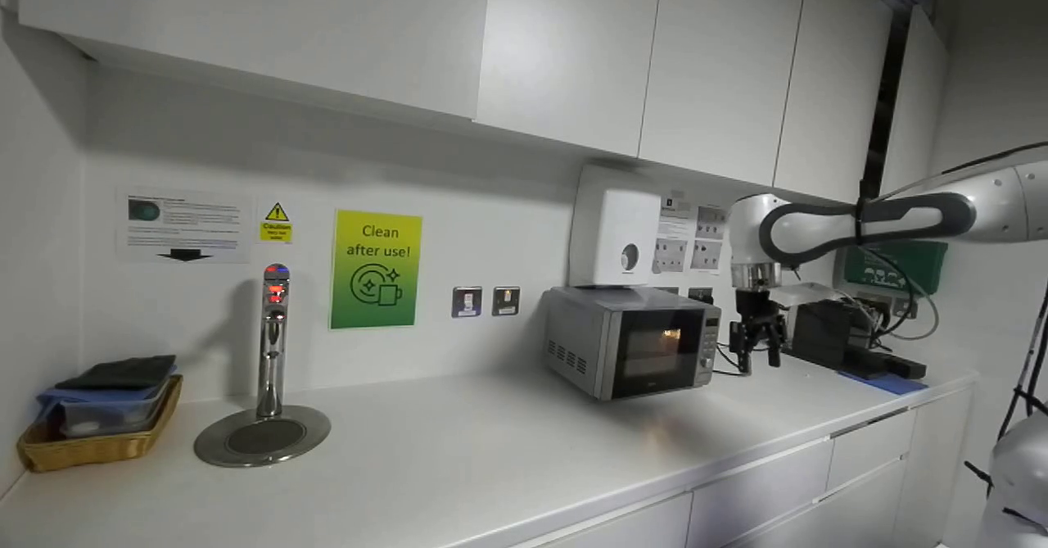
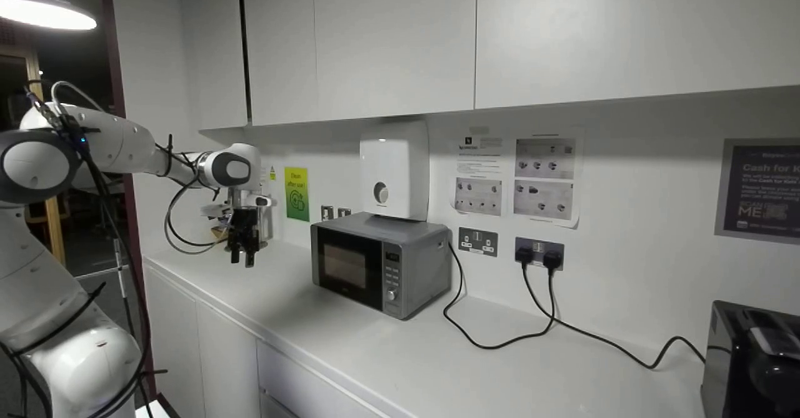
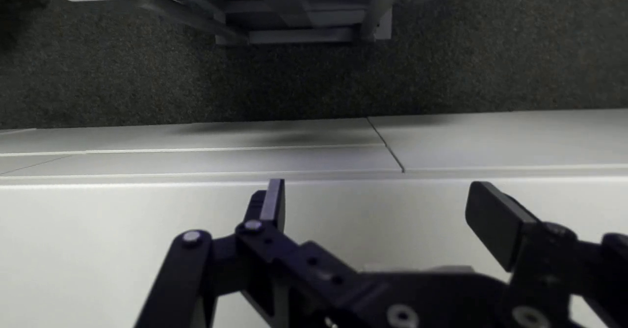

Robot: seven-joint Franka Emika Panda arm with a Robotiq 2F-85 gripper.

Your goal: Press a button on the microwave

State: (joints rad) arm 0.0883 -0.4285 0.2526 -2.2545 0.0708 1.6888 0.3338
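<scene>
In an exterior view, a white robot arm point(image 1: 901, 219) enters from the right edge of the frame and bends so that its black gripper point(image 1: 759, 364) points down above a long white countertop point(image 1: 458, 466). The microwave point(image 2: 382, 262), a small silver-grey box with a dark glass door point(image 2: 347, 267), stands on the countertop near the middle of the frame in an exterior view, its door closed and the gripper hanging to its left, apart from it. A narrow control strip point(image 2: 392, 305) with buttons point(image 2: 392, 277) and a round knob point(image 2: 392, 295) runs down the right of the door. In the wrist view, the gripper fills the bottom of the frame, its two fingers point(image 3: 495, 222) spread wide with pale countertop showing between them, while dark carpet point(image 3: 294, 83) lies across the upper part. In both exterior views, a white dispenser point(image 1: 610, 220) hangs on the wall point(image 1: 483, 204) just above the microwave, under a row of white cupboards point(image 1: 565, 48). Left of centre in an exterior view is a green and yellow sign point(image 1: 377, 269) reading "Clean after use!", with a chrome tap point(image 1: 271, 360) farther left and, at lower left, a wicker basket point(image 1: 90, 451) holding cloths point(image 1: 123, 372) and a clear plastic tub point(image 1: 106, 415). A dark machine point(image 2: 750, 368) is cut off at the lower right corner in an exterior view.
</scene>
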